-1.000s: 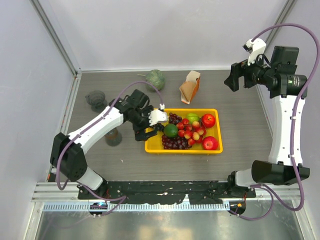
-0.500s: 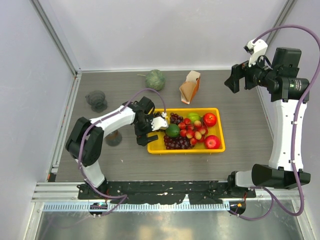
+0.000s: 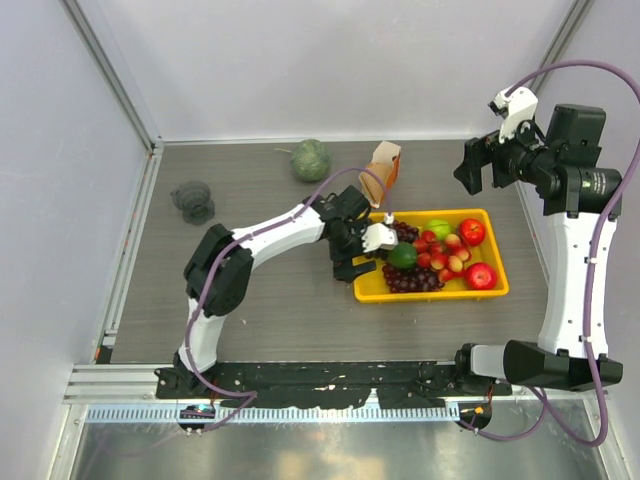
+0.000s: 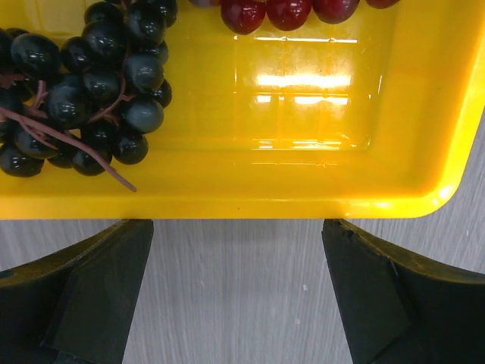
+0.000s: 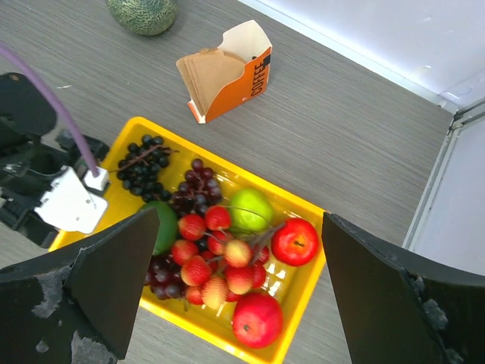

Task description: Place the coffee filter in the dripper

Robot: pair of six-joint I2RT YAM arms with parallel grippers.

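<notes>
Dripper (image 3: 193,201) nr table's L edge | L pincer (image 4: 237,250) splayed at tray (image 4: 250,201) rim

The left wrist view cuts the tray (image 4: 303,182) at the top and both sides, cropping the grapes (image 4: 83,83) and red fruit (image 4: 265,11). The right wrist view crops the melon (image 5: 144,11). From above, the dripper (image 3: 192,200) is too small and dark to show its handle, and the left gripper (image 3: 352,258) hides part of the tray's left end.
</notes>
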